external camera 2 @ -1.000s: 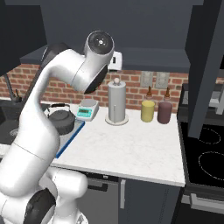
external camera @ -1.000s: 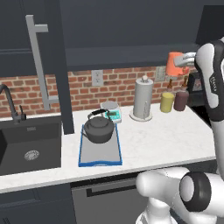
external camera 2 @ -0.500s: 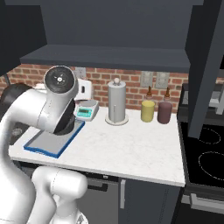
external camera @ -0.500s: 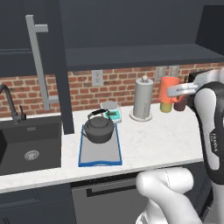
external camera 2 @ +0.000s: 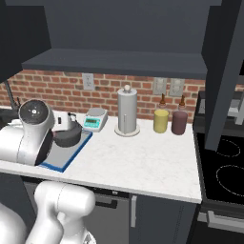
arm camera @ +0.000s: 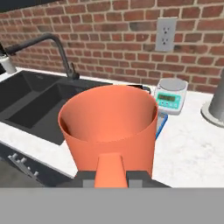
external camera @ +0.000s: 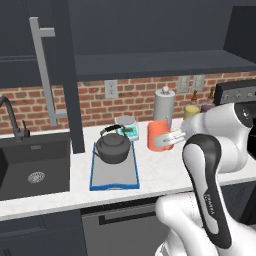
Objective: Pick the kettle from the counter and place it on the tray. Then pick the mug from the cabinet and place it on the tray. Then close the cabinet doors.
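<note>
Clamped on the mug's handle, my gripper (external camera: 172, 139) has swung the mug (external camera: 159, 135) down from the cabinet toward the kettle (external camera: 113, 147) sitting on the tray (external camera: 115, 175), so bringing it over the tray comes next.

Flat, even rendered light fills all three views, with no single source and no glare. The white speckled stone countertop (external camera: 155, 172) is the brightest surface; the dark navy upper cabinet (external camera 2: 119, 28) and black sink (external camera: 32, 165) stay dim. Shadows are faint and soft. Everything is sharp, though slightly pixelated, without edge distortion.
</note>
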Available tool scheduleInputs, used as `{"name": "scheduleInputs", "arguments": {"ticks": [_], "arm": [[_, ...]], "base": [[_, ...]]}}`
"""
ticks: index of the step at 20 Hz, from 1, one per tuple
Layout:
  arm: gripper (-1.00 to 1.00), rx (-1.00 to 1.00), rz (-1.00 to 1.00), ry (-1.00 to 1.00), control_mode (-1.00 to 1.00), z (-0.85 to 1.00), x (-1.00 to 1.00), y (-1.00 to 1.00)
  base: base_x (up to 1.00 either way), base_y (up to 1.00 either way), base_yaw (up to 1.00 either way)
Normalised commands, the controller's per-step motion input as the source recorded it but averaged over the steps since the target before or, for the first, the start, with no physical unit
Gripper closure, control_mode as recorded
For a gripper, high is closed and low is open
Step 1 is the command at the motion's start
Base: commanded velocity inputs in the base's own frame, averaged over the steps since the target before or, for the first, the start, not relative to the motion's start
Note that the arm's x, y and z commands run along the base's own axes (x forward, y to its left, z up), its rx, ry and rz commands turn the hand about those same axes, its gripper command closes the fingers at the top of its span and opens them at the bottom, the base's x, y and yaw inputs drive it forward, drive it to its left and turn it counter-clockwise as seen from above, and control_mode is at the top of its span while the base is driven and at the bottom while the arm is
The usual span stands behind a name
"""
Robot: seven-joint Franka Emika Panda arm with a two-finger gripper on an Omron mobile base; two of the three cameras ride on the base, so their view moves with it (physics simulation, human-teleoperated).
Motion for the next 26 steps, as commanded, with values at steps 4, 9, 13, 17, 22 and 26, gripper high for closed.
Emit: {"name": "scheduleInputs", "arguments": {"ticks": [4, 9, 13, 17, 22, 26], "arm": [[1.00, -0.01, 0.36, 0.12, -1.00, -0.66, 0.27, 0.72], [1.00, -0.13, 0.29, -0.19, -1.00, -0.70, 0.22, 0.35], [1.00, -0.05, 0.05, -0.30, -1.00, -0.66, 0.03, 0.32], [1.00, 0.00, 0.00, 0.00, -1.00, -0.42, 0.51, 0.26], [1.00, 0.00, 0.00, 0.18, -1.00, -0.55, 0.38, 0.17], [1.00, 0.00, 0.00, 0.27, -1.00, -0.64, 0.43, 0.06]], "base": [[0.00, 0.00, 0.00], [0.00, 0.00, 0.00], [0.00, 0.00, 0.00], [0.00, 0.00, 0.00], [0.00, 0.00, 0.00], [0.00, 0.00, 0.00]]}}
